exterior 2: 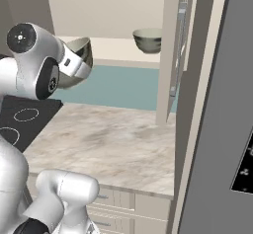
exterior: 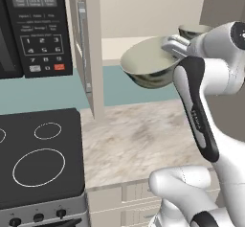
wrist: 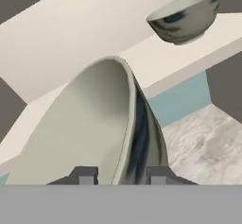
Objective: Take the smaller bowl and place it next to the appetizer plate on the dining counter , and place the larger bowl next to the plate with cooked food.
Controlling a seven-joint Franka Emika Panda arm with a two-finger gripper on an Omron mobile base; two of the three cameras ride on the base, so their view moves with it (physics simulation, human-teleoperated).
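The larger bowl (exterior: 147, 65) hangs in the air above the marble worktop (exterior: 139, 140), off the cream shelf (exterior 2: 116, 48) in the open cabinet, its mouth tipped up and toward the stove (exterior: 40, 156) side. The arm reaches up from the base, elbow bent, wrist level with the shelf, and the gripper (wrist: 118, 175) straddles the bowl's rim, one jaw inside, one outside, clenched on the wall. The smaller bowl (exterior 2: 148, 39) sits upright on the shelf farther back.

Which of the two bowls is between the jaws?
The larger bowl, tilted, its rim between the jaws. The smaller bowl sits apart on the cabinet shelf.
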